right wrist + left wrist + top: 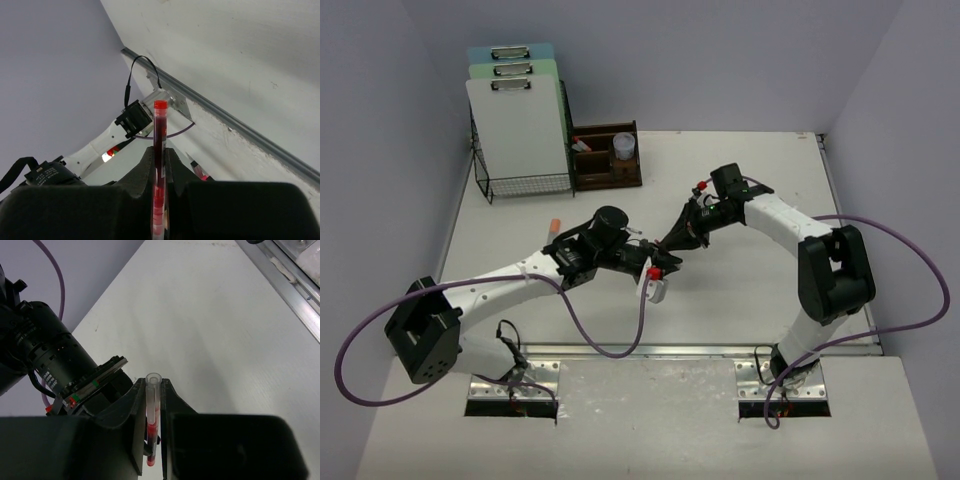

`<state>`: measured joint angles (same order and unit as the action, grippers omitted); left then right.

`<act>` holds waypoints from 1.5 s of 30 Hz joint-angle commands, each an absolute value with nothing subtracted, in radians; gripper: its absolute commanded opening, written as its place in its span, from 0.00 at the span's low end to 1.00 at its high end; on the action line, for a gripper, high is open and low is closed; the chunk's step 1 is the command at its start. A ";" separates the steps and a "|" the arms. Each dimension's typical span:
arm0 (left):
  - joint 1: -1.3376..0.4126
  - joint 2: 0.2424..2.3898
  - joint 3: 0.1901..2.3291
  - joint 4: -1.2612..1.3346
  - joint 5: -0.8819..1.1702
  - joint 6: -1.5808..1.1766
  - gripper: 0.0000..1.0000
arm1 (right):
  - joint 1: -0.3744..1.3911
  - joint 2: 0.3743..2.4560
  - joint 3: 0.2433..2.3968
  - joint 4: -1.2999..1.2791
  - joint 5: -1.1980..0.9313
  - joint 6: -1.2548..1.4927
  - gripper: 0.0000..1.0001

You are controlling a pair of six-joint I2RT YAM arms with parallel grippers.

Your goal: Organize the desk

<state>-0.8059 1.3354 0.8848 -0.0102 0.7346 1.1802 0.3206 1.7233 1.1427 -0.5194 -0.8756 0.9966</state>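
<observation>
Pale lavender-grey walls close in a white matte surface, which fills the middle of the top view; a metal rail runs along its 6 o'clock edge, just in front of the two arm bases. At the 11 o'clock corner of the surface we see a black wire rack with three clipboards standing upright in it, one behind the other. Just beside the rack, at its 3 o'clock side, is a small dark-brown wooden tray with a pale cup in one of its compartments. A small orange thing lies alone on the surface at 6 o'clock from the rack (it is too small for us to say what it is).

The left arm reaches in from 8 o'clock and the right arm from 4 o'clock, and their ends meet above the middle of the surface, very near each other.

In the left wrist view, the left tool is closed on a thin red pen. The pen stands between the two fingers, its clear end above the tips and red colour inside its lower part.

In the right wrist view, the right tool is closed on the same thin red pen. The pen rises well above the fingers and ends in a bright red tip.
</observation>
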 commanded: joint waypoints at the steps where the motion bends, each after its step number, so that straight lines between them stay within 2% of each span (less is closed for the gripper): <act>1: -0.811 1.309 0.919 0.058 0.697 1.048 0.00 | 0.299 1.703 1.180 -0.501 -0.954 0.962 0.63; 2: -0.805 1.301 0.921 0.072 0.688 0.996 0.00 | 0.282 1.705 1.201 -0.507 -0.951 0.941 0.81; 3: -0.798 1.287 0.925 0.088 0.681 0.934 0.00 | 0.266 1.711 1.217 -0.518 -0.946 0.919 0.93; 4: -0.786 1.268 0.929 0.103 0.675 0.870 0.00 | 0.243 1.718 1.241 -0.531 -0.942 0.899 0.98; 7: -0.735 1.232 0.946 0.155 0.645 0.645 0.00 | 0.156 1.747 1.327 -0.553 -0.951 0.863 0.99; 11: -0.542 1.250 1.001 0.259 0.534 0.324 0.00 | -0.020 1.781 1.480 -0.538 -0.950 0.809 0.99; 17: -0.338 1.381 1.068 0.586 0.352 0.104 0.00 | -0.106 1.755 1.471 -0.500 -0.907 0.669 0.99; 19: -0.292 1.479 1.092 0.715 0.265 0.091 0.00 | -0.107 1.736 1.436 -0.503 -0.891 0.629 0.99; 22: -0.262 1.586 1.151 0.883 0.245 0.103 0.00 | -0.107 1.710 1.403 -0.501 -0.882 0.596 0.99; 27: -0.219 1.804 1.293 1.016 0.226 0.131 0.00 | -0.107 1.673 1.368 -0.503 -0.880 0.556 0.99; 32: -0.213 1.925 1.360 1.058 0.191 0.147 0.00 | -0.107 1.649 1.353 -0.514 -0.874 0.506 0.99; 45: -0.191 2.058 1.393 1.087 0.173 0.174 0.00 | -0.107 1.620 1.326 -0.513 -0.878 0.422 0.99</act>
